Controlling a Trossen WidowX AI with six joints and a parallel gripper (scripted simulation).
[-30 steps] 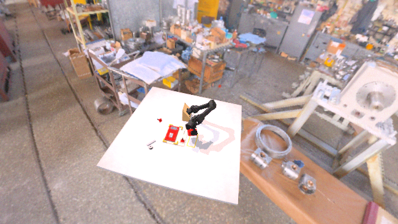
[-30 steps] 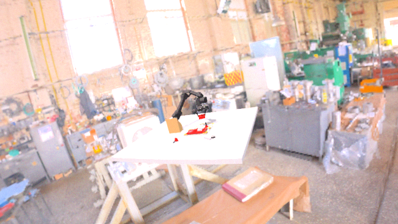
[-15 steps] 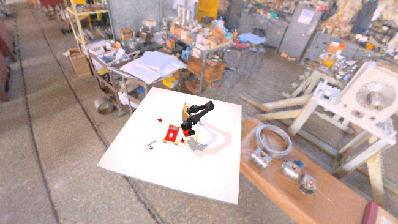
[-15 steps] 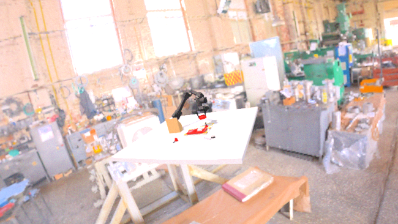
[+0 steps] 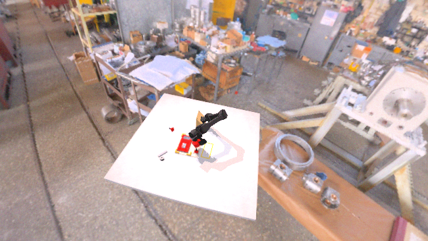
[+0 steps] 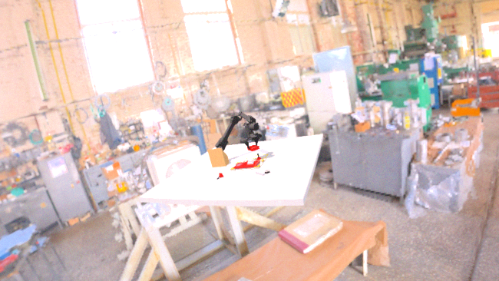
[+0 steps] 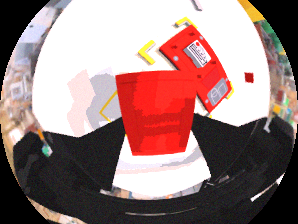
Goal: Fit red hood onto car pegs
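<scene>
The red hood (image 5: 196, 143) (image 6: 253, 148) (image 7: 157, 110) is between the fingers of my gripper, which is shut on it, and hangs above the table. In the wrist view its flat roof faces the camera; its corner holes are hidden. The red car chassis (image 5: 187, 141) (image 6: 244, 165) (image 7: 216, 75) sits in a jig with yellow corners (image 7: 146, 53). The engine block (image 5: 184, 145) (image 7: 199, 55) stands on its deck. In the wrist view the hood is left of and below the chassis, turned relative to it, and overlaps its near edge. Small dark marks show around the engine; I cannot make out the pegs clearly.
A small red piece with a black upright (image 5: 196, 151) (image 6: 259, 157) stands beside the jig. Another small red piece (image 5: 172, 129) (image 6: 220, 176), a grey bar (image 5: 162, 153) and a small round part (image 5: 161, 159) lie on the table. A tan block (image 5: 199, 119) (image 6: 217, 157) stands near the arm.
</scene>
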